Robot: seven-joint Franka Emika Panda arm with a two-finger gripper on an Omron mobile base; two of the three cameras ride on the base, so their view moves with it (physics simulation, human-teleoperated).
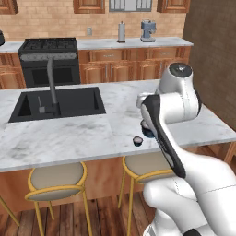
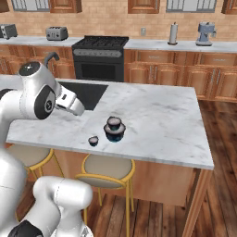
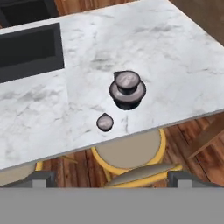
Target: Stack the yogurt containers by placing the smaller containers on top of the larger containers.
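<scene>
Currently I judge the task half done. In the hand view, just right of centre, one small cup (image 3: pixel 127 80) sits upright on the pale top of the big tub (image 3: pixel 127 97), roughly centred on it. The second small cup (image 3: pixel 105 122) stands alone on the marble counter (image 3: pixel 175 52), lower left of the tub, near it but apart, close to the counter's front edge above a stool (image 3: pixel 131 153). The right base view confirms this near mid-frame: stacked cup (image 2: pixel 114 122) on tub (image 2: pixel 114 133), loose cup (image 2: pixel 93 140) to their lower left.

The gripper (image 3: pixel 112 179) is raised well back from the items; at the bottom of the hand view its fingertips (image 3: pixel 42 178) stand far apart with nothing between them, so I read it as wide and empty.

Remaining: pick up the loose cup and stack it. With the tub's top already occupied, I expect space to be tight.
</scene>
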